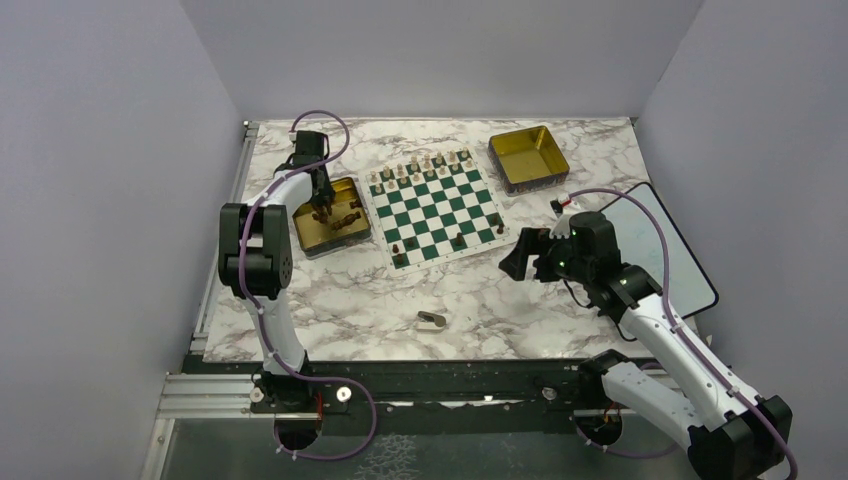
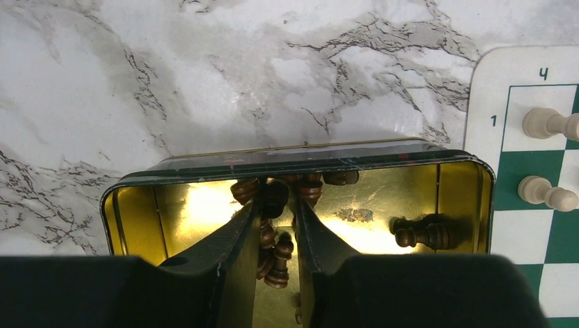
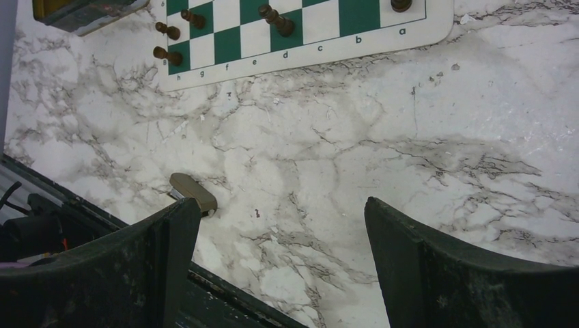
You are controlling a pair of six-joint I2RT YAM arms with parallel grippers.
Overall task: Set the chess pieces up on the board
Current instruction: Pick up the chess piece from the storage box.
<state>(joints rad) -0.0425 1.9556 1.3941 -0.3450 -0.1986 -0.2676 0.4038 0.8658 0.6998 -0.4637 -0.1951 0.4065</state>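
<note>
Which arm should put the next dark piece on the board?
Left. The left gripper is down in the tin, closing on a dark piece; the right gripper hangs open above the table.

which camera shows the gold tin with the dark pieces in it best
Left wrist: the gold rectangular metal tin fills much of the lower half of the frame, dark brown chess pieces visible inside. Top external shows it small, under the left gripper. Right wrist catches only a corner.
</note>
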